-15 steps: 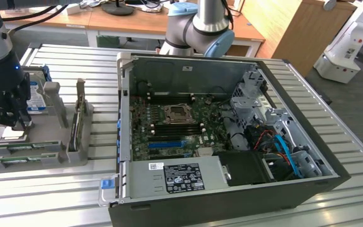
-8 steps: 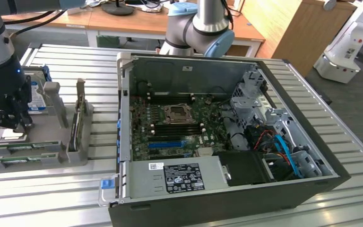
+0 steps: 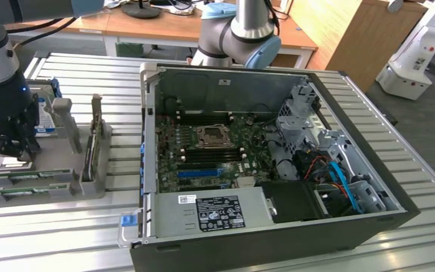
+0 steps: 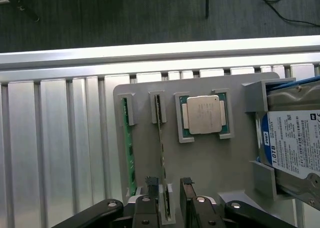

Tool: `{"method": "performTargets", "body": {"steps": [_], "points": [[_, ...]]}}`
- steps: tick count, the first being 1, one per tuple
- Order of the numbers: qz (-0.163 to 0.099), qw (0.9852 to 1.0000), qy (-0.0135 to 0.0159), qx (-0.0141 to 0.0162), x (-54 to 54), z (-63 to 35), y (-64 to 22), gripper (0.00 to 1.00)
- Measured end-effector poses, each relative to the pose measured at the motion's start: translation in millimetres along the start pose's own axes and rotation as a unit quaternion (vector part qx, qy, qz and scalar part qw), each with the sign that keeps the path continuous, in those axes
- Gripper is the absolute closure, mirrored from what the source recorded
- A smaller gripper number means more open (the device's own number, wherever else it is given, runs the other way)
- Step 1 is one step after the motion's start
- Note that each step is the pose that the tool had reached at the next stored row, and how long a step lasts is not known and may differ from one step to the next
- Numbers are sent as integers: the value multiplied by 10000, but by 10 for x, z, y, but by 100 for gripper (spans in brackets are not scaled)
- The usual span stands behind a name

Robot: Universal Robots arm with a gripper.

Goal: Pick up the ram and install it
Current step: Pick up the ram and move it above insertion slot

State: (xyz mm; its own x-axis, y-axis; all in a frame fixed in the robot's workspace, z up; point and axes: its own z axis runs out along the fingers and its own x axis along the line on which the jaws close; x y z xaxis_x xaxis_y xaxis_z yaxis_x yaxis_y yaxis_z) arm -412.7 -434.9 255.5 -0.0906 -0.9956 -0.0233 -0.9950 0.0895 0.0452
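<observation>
Ram [image 4: 161,138] is not yet lifted: it stands on edge in a slot of the grey fixture, so I judge the pick-up step to be in hand, with installing not begun.

The slatted metal counter [image 3: 51,238] carries everything. The open computer case [image 3: 278,249] fills the middle of the exterior view, its motherboard [image 3: 202,164] exposed, with long dark memory slots [image 3: 211,150] beside the CPU socket. The grey fixture [image 4: 210,163] sits on the counter at about nine o'clock from the case. It holds a blue-labelled hard drive [image 4: 295,143], a square silver CPU [image 4: 202,115], the ram in the slot just beside the CPU, and a second ram stick [image 4: 127,153] in the slot beyond.

The gripper [image 4: 168,188] hangs over the fixture, at about nine o'clock in the exterior view. Its fingers [image 4: 186,190] are spread apart and clamp nothing. In the wrist view they sit to either side of one end of the ram, above it rather than touching it.

As I judge it, a grasp from here calls for a straight descent with the thin board centred between the fingers, which must close on its flat faces and clear the slot walls.

The ram itself shows edge-on as a long, very thin green strip with small dark parts along it. Its label face cannot be seen.
</observation>
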Motion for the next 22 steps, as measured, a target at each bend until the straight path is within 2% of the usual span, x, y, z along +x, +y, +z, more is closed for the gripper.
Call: {"method": "performTargets", "body": {"steps": [16, 22], "points": [[0, 10000, 0, 0, 3, 150, -7, 69], [0, 10000, 0, 0, 4, 157, -7, 69]]}}
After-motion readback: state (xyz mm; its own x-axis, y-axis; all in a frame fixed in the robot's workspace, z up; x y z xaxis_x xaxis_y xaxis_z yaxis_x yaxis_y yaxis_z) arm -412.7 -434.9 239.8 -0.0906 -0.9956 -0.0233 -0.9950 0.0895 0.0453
